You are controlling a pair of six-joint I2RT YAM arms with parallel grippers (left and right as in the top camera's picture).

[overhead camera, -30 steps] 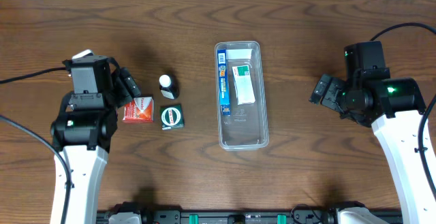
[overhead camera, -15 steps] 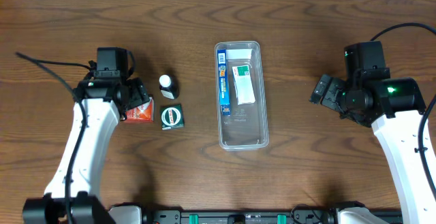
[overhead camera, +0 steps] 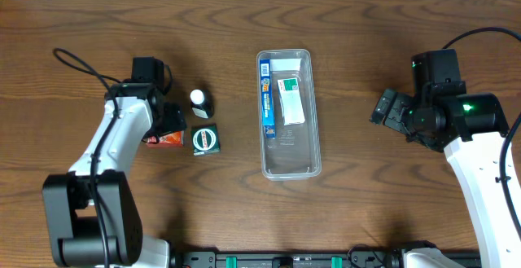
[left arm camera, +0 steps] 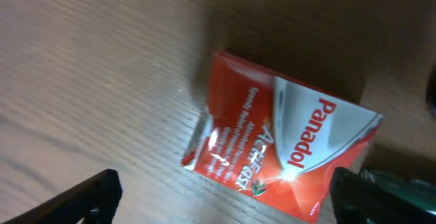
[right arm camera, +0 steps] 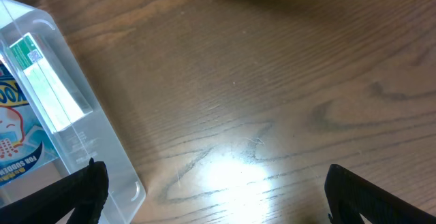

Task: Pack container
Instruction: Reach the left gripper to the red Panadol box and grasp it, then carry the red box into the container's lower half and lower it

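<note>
The clear plastic container (overhead camera: 287, 138) lies lengthwise in the table's middle, white label at its far end; it also shows in the right wrist view (right arm camera: 82, 142). Inside lie a narrow blue box (overhead camera: 266, 101) and a white-and-green box (overhead camera: 289, 101). A red Panadol box (overhead camera: 168, 139) lies left of it, seen close in the left wrist view (left arm camera: 286, 142). My left gripper (overhead camera: 167, 120) is open, right over the red box, fingers either side (left arm camera: 221, 197). My right gripper (overhead camera: 387, 109) is open and empty, right of the container (right arm camera: 214, 190).
A small dark bottle with a white cap (overhead camera: 200, 103) stands between the red box and the container. A black-and-green round-labelled box (overhead camera: 206, 139) lies just right of the red box. Bare wood lies between the container and my right gripper.
My left arm has lowered and turned its open gripper above the red Panadol box. The right arm and the container's contents have not moved.
</note>
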